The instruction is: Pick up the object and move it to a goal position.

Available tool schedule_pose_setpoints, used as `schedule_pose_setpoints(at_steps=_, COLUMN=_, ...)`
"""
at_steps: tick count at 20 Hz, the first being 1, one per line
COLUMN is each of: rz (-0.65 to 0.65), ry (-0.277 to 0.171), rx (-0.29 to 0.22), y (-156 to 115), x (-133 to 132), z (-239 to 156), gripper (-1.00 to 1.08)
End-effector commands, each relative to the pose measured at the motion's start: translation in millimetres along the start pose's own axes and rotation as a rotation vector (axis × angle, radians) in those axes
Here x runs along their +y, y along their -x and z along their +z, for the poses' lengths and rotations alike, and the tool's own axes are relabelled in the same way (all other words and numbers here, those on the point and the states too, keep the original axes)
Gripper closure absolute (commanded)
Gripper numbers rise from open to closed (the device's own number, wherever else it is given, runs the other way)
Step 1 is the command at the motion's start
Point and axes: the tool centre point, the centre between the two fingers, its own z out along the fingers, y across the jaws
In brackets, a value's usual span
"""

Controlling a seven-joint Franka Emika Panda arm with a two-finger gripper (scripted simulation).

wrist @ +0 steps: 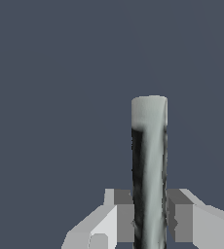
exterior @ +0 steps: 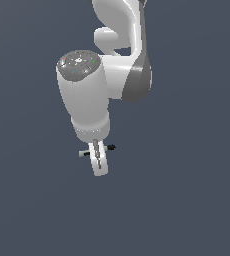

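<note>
Pick appears done: gripper (wrist: 150,221) is closed on the rod (wrist: 149,165), pads pressed against both sides of the shaft in the wrist view. Exterior view: rod (exterior: 110,147) sits crosswise between the white fingers (exterior: 99,161), its black tip poking out toward the exterior view's right, a light end toward the left. Probably clear of the surface, though the plain grey ground gives no shadow to confirm. Left: carry to goal; no goal marker visible. No brand, label or writing readable anywhere

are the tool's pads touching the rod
Touching. In the wrist view, the grey pads press against both sides of the rod, no gap visible.
</note>
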Motion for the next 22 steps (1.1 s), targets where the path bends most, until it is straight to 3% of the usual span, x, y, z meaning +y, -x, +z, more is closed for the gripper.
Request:
schedule_pose_setpoints(at_steps=1, rz=0.000, ry=0.001, rx=0.000, y=-5.7, x=-3.6, z=-26.0, gripper=1.08)
schedule_pose_setpoints(at_steps=10, rz=-0.002, ry=0.001, rx=0.000, y=-21.0, x=-15.8, z=-91.1, gripper=1.08)
schedule_pose_setpoints(at_steps=22, rz=-0.002, ry=0.000, rx=-0.001, y=-28.4, x=-22.9, z=-120.1, gripper=1.08)
